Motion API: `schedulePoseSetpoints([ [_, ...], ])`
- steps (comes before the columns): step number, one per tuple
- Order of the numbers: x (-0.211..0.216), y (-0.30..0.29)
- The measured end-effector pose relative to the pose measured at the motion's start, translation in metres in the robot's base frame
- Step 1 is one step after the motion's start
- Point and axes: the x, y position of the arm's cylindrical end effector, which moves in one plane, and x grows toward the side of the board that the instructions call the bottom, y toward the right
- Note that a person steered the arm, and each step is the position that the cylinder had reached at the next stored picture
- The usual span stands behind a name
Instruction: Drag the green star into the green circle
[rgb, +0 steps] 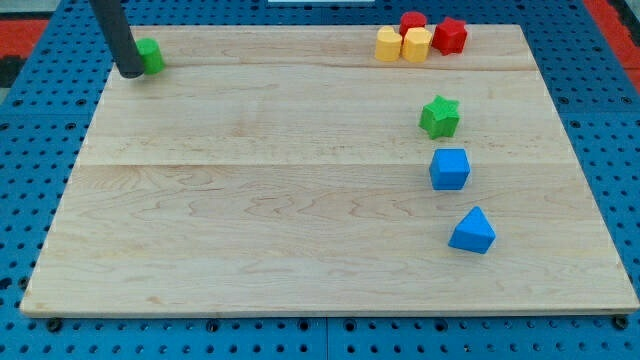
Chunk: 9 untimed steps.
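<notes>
Rod descends from the upper left of the frame, dark and slightly tilted; our tip (131, 73) sits on the counter (260, 200) near its upper left corner, touching or just beside the green circle block (150, 55), which lies on the tip's right side and is partly hidden by the rod; we cannot tell whether contact is firm. End effector is a bare rod with nothing to clench or release, and it grasps nothing.

Green star (439, 116) lies at the right of the frame, in the upper half, well apart from our tip and from the green circle block; most of the counter's width separates them. Just below the star sits a blue cube (449, 169), near but not touching; lower still, toward the lower right, a blue wedge-like block (472, 231), its exact shape hard to make out.

Cluster at the upper right edge of the counter: two yellow blocks (403, 44) side by side and touching; one red block (413, 21) behind them at the frame's top; another red block (450, 35) just right of the yellows, touching the nearer one; shapes of these four are not clear to us.

Counter is pale wood with visible plank seams; blue perforated surface (30, 160) surrounds it on all sides.
</notes>
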Motion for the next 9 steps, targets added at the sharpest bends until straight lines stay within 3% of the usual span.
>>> schedulePoseSetpoints([
  [1,-0.023,0.039],
  [2,-0.007,0.08],
  [6,0.053,0.444],
  [7,0.104,0.444],
  [8,0.108,0.356],
  [9,0.057,0.308],
])
